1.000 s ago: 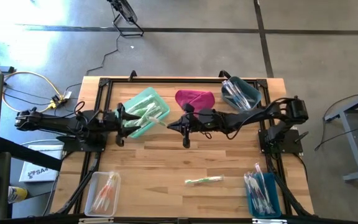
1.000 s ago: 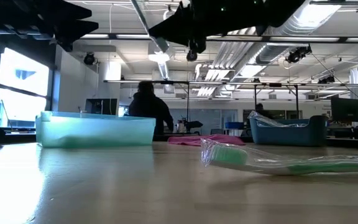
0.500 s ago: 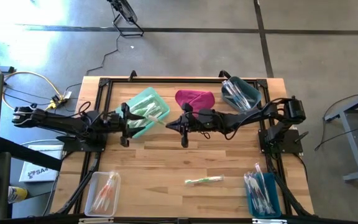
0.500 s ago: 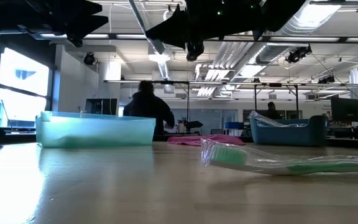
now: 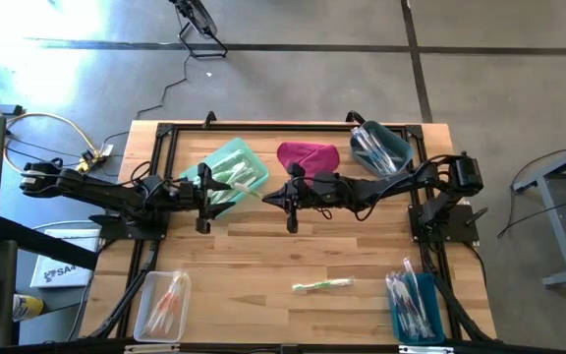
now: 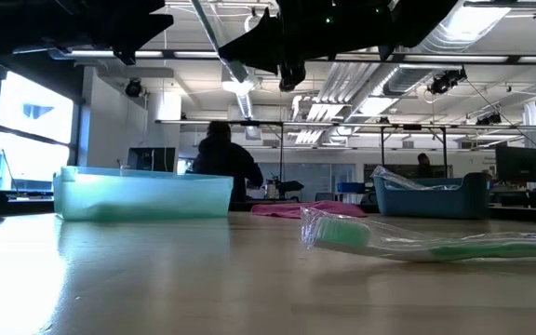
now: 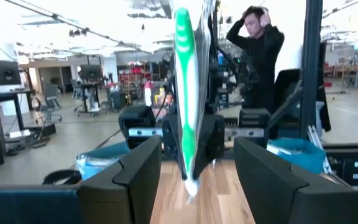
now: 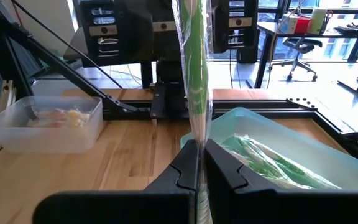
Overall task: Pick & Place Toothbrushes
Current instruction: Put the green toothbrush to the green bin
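My right gripper (image 5: pixel 269 199) is over the table's middle, shut on a green toothbrush (image 5: pixel 247 193) in a clear wrapper (image 8: pixel 194 74). The brush sticks out toward my left arm. My left gripper (image 5: pixel 204 201) stands open just short of the brush's free end. In the left wrist view its fingers (image 7: pixel 138 177) frame the brush (image 7: pixel 185 93) without touching it. Another wrapped green toothbrush (image 5: pixel 320 285) lies flat on the table toward the near edge and shows large in the low view (image 6: pixel 417 244). My right gripper pinches the wrapped toothbrush near one end (image 8: pixel 196 134) between its two fingers. The fingers are about level and point toward the table's left, lying along the brush. The brush reaches out past the fingertips, lifted clear above the near edge of the green tray.
A green tray (image 5: pixel 226 159) with green brushes sits far left, with a magenta cloth (image 5: pixel 308 155) and a blue tub (image 5: pixel 379 147) beside it. A clear tub (image 5: pixel 162 303) sits near left and a blue tray (image 5: pixel 416 307) near right. People stand in the room beyond.
My left gripper has moved toward the table's right, toward the held toothbrush, and has stayed open. The right gripper and the brush have kept still.
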You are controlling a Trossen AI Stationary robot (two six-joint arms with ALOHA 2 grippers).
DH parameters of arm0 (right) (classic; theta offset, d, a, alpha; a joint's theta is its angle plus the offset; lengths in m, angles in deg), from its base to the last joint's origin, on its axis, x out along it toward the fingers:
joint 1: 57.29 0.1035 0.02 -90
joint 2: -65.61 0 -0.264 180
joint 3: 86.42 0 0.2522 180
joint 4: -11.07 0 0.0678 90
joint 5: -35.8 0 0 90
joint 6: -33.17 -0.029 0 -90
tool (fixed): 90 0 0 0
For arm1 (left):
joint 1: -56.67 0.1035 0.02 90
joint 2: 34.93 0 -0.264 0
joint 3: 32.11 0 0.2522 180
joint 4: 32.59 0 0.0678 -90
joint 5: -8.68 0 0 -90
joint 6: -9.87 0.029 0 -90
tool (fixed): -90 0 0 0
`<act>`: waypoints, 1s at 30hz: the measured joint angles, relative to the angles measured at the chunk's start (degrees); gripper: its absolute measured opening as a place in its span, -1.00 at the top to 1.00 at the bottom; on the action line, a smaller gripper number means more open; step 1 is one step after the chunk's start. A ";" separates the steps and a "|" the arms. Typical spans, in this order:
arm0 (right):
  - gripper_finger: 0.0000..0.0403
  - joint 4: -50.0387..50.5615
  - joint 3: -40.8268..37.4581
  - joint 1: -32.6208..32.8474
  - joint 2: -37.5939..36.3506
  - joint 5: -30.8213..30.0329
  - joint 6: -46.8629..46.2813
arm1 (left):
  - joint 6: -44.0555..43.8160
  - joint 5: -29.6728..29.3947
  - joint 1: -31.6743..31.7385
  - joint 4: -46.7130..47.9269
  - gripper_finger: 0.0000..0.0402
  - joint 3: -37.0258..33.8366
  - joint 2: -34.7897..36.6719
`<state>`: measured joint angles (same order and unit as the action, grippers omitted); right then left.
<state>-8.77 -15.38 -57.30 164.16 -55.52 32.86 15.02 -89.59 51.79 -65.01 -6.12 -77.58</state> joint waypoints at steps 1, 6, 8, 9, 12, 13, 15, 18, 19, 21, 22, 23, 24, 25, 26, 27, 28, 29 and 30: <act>0.98 0.02 0.00 0.00 0.01 0.00 0.00 | -0.02 0.00 0.00 -1.00 0.03 0.00 -0.64; 0.98 0.00 0.00 0.00 0.01 0.00 0.07 | -0.45 -0.29 0.00 -3.84 0.03 0.27 -3.31; 0.98 0.01 0.00 0.00 0.01 0.00 0.09 | -0.99 -1.15 0.02 -3.77 0.03 0.84 -4.15; 0.98 0.05 0.00 0.00 0.01 0.00 0.09 | -1.32 -1.60 0.02 -3.79 0.03 1.21 -4.56; 0.98 0.75 0.00 0.00 0.01 0.01 0.11 | -1.42 -1.79 0.02 -3.79 0.03 2.61 -6.00; 0.98 1.13 0.00 0.00 0.01 0.02 0.11 | -1.43 -1.78 0.02 -3.72 0.03 3.17 -6.45; 0.98 2.06 0.00 0.00 0.01 0.02 0.11 | -1.45 -1.63 0.02 -3.83 0.03 4.50 -7.48; 0.98 3.05 0.00 0.00 0.03 0.02 0.11 | -1.44 -1.49 0.02 -3.52 0.03 5.77 -9.11; 0.98 3.08 0.00 0.00 0.03 0.00 0.11 | -1.44 -1.49 0.02 -3.31 0.03 6.18 -9.73; 0.98 3.04 0.00 0.00 0.03 0.00 0.12 | -1.42 -1.49 0.02 -3.38 0.03 6.71 -10.91; 0.98 3.04 0.00 0.00 0.03 0.00 0.12 | -1.44 -1.49 0.02 -3.33 0.03 7.00 -11.56; 0.98 3.04 0.00 0.00 0.03 0.02 0.11 | -1.42 -1.46 0.02 -3.33 0.03 7.24 -12.22; 0.98 3.04 0.00 0.00 0.03 0.00 0.13 | -1.42 -1.46 0.02 -3.33 0.03 7.41 -12.88; 0.98 3.04 0.00 0.00 0.03 0.00 0.13 | -1.42 -1.46 0.02 -3.25 0.03 7.75 -13.54; 0.98 3.04 0.00 0.00 0.03 0.00 0.11 | -1.42 -1.46 0.02 -3.29 0.03 8.15 -14.14; 0.98 3.04 0.00 0.00 0.03 0.00 0.12 | -1.40 -1.46 0.02 -3.34 0.03 8.57 -14.68; 0.98 3.06 0.00 0.00 0.03 0.00 0.13 | -1.42 -1.44 0.02 -3.34 0.03 9.01 -15.17; 0.98 3.06 0.00 0.00 0.03 0.00 0.12 | -1.40 -1.44 0.02 -3.36 0.03 9.37 -15.62; 0.98 3.08 0.00 0.00 0.03 0.00 0.12 | -1.40 -1.44 0.02 -3.35 0.03 9.67 -16.04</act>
<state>-5.69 -15.38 -57.30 164.20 -55.52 32.98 13.62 -91.03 51.81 -68.36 3.56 -93.61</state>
